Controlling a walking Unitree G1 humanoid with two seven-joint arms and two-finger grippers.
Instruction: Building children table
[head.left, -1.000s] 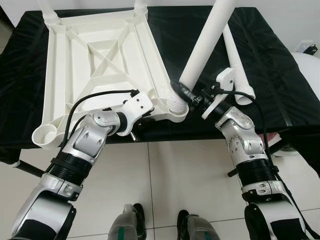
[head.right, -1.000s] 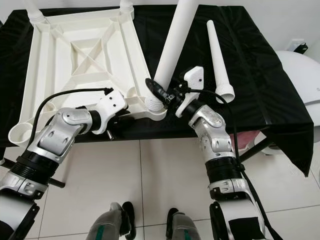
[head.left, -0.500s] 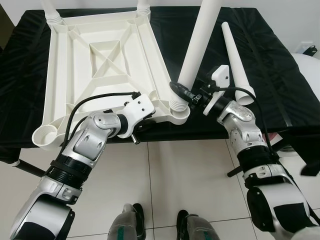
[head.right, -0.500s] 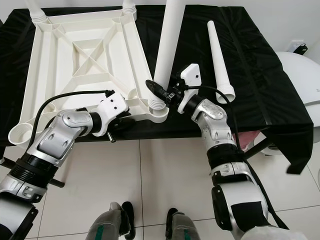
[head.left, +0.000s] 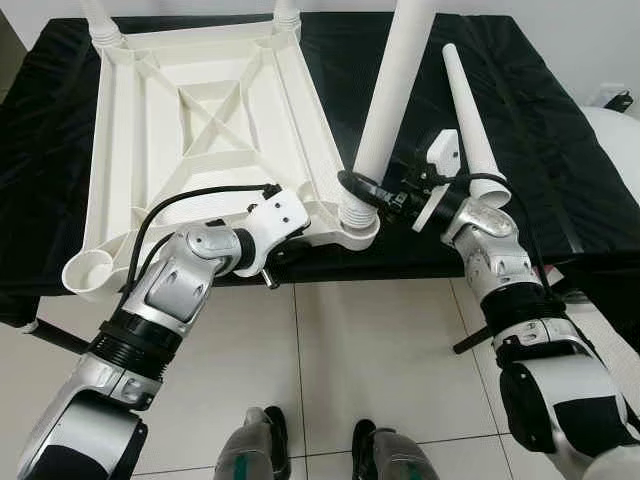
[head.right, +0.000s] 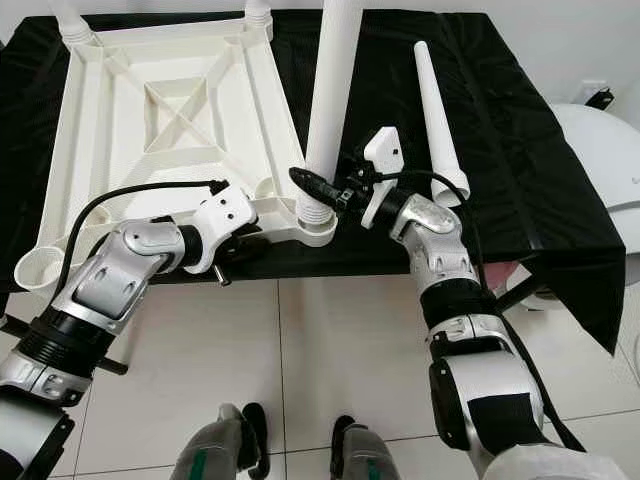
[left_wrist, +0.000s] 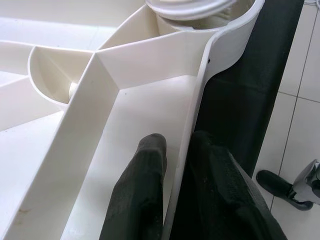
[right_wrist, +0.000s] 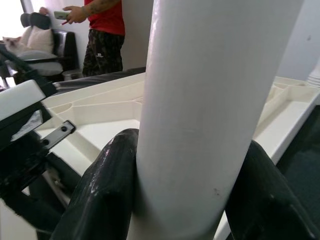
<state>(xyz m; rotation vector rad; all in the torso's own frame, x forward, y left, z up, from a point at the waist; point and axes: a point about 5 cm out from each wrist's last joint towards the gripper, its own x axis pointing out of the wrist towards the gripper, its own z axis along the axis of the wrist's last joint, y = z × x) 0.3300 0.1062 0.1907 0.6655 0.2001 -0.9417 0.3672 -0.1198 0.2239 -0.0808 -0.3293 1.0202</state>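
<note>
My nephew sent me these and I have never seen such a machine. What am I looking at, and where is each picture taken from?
It is a humanoid robot putting together a child's plastic table. Two pictures come from cameras in its head, looking down at its own silver arms and feet. The other two come from a camera on each wrist, looking along that gripper's black fingers.

On a black cloth lies the white tabletop, upside down with its ribs showing. The left gripper pinches the tabletop's near rim, one finger on each side. The right gripper clasps a white leg just above the near corner socket, where the leg's lower end sits. A spare leg lies on the cloth beside it. In the right wrist view a person stands in the background.
</note>
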